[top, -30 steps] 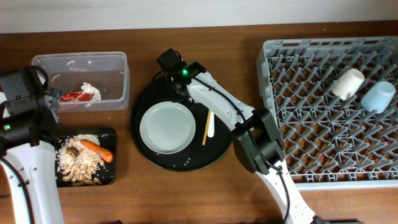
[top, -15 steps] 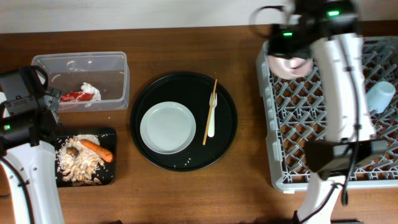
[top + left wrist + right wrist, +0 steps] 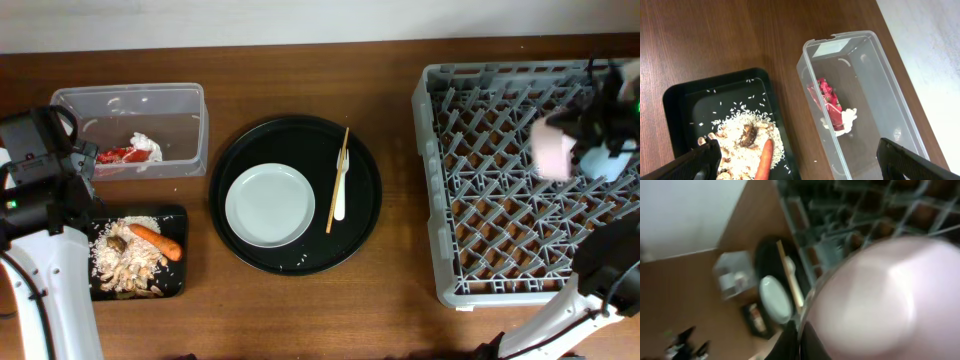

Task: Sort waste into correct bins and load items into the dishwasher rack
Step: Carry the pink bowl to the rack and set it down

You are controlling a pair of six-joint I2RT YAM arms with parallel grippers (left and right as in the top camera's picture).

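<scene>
My right gripper is shut on the rim of the pink bowl and holds it, blurred, over the right side of the dishwasher rack. The bowl fills the lower right of the right wrist view. The light blue cup lies beside it in the rack; the white cup is hidden. The grey plate, chopsticks and white utensil lie on the round black tray. My left gripper is open above the clear tub and the shallow black tray.
The tub holds the red wrapper and the white napkin. The shallow tray holds rice scraps, the carrot and the brown lump. Bare wood lies between the round tray and the rack.
My right arm has swung from the round tray's far edge across to the rack's right side, carrying the pink bowl. The left arm has not moved.
</scene>
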